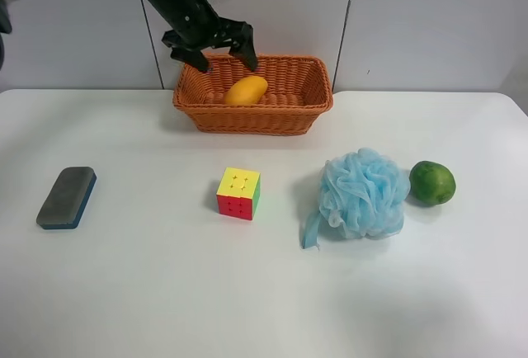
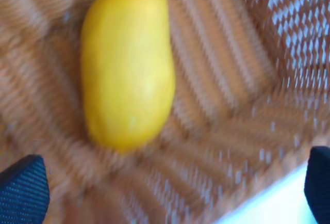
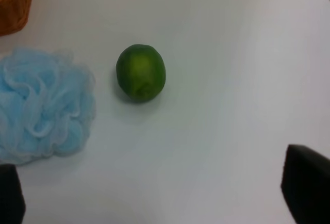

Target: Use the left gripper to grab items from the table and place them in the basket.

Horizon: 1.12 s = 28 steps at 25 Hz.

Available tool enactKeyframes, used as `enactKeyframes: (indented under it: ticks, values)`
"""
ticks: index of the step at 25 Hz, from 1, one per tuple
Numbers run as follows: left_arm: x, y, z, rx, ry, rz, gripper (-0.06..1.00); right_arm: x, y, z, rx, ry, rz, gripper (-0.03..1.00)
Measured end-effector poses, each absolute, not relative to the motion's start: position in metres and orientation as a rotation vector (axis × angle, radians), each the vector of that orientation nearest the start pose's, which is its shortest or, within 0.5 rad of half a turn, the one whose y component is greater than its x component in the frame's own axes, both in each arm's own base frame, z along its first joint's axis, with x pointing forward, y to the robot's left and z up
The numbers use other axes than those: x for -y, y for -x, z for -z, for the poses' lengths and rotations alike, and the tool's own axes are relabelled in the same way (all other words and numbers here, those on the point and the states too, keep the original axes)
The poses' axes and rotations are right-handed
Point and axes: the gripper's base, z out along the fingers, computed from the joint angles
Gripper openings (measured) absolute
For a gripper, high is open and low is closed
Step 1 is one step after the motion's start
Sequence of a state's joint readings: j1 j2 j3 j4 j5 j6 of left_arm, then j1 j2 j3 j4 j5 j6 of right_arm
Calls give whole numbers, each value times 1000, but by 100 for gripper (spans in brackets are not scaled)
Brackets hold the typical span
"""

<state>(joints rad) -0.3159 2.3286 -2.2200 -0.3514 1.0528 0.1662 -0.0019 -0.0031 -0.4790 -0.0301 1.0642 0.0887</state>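
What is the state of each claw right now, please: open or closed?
Left claw: open, empty, above the wicker basket where the mango lies.
Right claw: open, holding nothing.

We log the table [image 1: 165,292] as plain white, unpatterned, the basket [image 1: 307,115] as orange-brown wicker in a ribbed weave, and the mango [image 1: 246,90] as even yellow-orange. The eraser [image 1: 66,197] shows a grey top over a blue edge; the puzzle cube [image 1: 238,193] is yellow on top, red on the near face and green on one side; the puff [image 1: 363,193] is pale blue mesh; the round fruit [image 1: 432,182] is mid-green with a fainter yellowish patch. The left gripper [image 1: 227,65] is black, and we note its pads [image 2: 23,193] read dark navy with a fine grain in the left wrist view.
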Motion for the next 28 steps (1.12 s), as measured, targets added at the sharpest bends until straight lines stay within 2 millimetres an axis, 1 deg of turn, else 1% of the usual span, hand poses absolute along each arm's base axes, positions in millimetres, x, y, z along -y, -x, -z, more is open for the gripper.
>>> enactKeyframes:
  ticks: [3,6,8,10,12,15,17,18,20,21,24,25,27,28]
  values:
    - [176,-467,-265,-2660,-525,421,99,2,3,-271,-2063,-95,-17,99]
    - [167,-457,-293,-2637,-507,340,99,2,3,-271,-2063,-95,-17,99]
    - [162,-448,-312,-2611,-498,325,99,2,3,-271,-2063,-95,-17,99]
    - [158,-436,-326,-2600,-495,324,99,2,3,-271,-2063,-95,-17,99]
    - [153,-421,-335,-2609,-496,320,99,2,3,-271,-2063,-95,-17,99]
    - [144,-395,-337,-2651,-519,307,99,2,3,-271,-2063,-95,-17,99]
    - [137,-374,-331,-2697,-545,297,99,2,3,-271,-2063,-95,-17,99]
    - [133,-361,-333,-2705,-556,294,99,2,3,-271,-2063,-95,-17,99]
    - [124,-333,-327,-2752,-571,288,99,2,3,-271,-2063,-95,-17,99]
    - [119,-317,-330,-2747,-570,288,99,2,3,-271,-2063,-95,-17,99]
    - [103,-269,-328,-2723,-555,286,99,2,3,-271,-2063,-95,-17,99]
    - [97,-252,-332,-2688,-548,287,99,2,3,-271,-2063,-95,-17,99]
    - [86,-219,-331,-2656,-540,288,99,2,3,-271,-2063,-95,-17,99]
    - [81,-202,-333,-2628,-534,291,99,2,3,-271,-2063,-95,-17,99]
